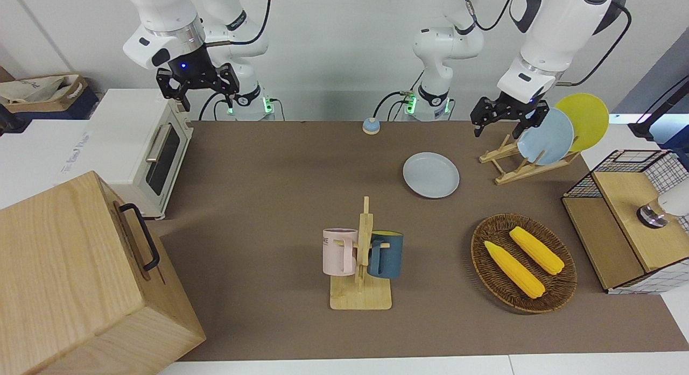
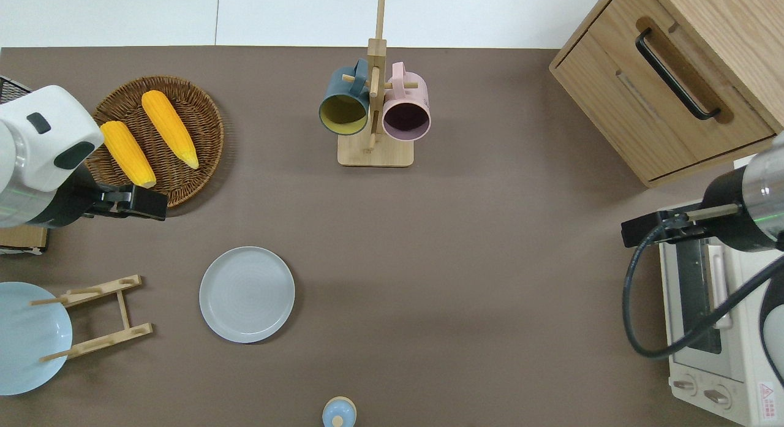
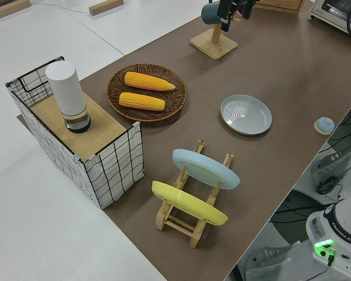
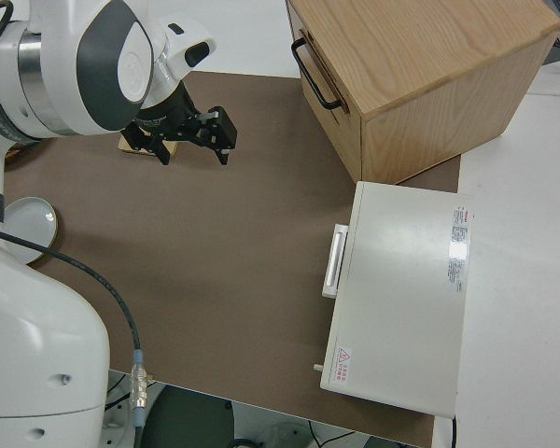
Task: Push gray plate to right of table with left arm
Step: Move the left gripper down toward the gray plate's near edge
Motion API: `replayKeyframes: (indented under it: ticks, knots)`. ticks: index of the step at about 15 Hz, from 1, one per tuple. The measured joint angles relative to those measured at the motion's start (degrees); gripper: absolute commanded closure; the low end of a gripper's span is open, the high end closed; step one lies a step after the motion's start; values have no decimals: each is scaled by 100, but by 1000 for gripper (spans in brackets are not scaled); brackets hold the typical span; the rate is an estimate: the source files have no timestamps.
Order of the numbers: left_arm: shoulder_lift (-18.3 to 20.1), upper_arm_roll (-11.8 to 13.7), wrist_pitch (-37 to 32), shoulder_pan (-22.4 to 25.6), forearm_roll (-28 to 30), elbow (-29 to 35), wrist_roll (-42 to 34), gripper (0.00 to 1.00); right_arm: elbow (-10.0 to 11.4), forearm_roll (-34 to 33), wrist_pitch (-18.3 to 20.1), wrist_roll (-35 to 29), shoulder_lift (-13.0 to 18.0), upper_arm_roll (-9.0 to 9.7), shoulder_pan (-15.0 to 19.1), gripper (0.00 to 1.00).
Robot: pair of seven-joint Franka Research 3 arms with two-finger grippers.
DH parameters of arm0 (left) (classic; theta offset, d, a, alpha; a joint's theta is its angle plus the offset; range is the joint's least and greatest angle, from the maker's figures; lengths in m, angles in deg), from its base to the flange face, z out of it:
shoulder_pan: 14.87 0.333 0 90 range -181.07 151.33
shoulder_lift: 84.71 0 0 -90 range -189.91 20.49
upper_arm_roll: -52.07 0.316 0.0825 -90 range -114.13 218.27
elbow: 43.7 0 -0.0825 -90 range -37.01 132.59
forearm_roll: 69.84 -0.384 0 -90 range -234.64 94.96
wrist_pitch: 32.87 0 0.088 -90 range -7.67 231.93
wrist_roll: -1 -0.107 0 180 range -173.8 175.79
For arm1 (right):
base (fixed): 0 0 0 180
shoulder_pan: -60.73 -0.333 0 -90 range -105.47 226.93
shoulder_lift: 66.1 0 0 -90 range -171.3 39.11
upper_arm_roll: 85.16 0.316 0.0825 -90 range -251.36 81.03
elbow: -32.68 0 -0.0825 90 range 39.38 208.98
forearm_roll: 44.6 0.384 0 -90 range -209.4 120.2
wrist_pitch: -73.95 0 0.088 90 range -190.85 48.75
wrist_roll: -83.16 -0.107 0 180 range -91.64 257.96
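The left gripper (image 1: 503, 120) has its 2 fingers apart and holds nothing. It hangs in the air over the near edge of the wicker basket (image 2: 202, 108). The gray plate (image 2: 247, 294) lies flat on the table (image 2: 490, 261), beside the wooden plate rack (image 2: 98, 317) and apart from the gripper. To push well, the gripper should come down low at the plate's rim on the rack side, then slide it slowly toward the right arm's end. The right arm is parked.
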Motion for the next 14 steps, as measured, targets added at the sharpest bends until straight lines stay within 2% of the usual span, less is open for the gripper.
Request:
replayKeyframes:
  ticks: [14]
  knots:
    - [7, 77, -201, 26, 0, 143, 18, 7, 0, 0, 0, 0, 0, 0, 0, 17]
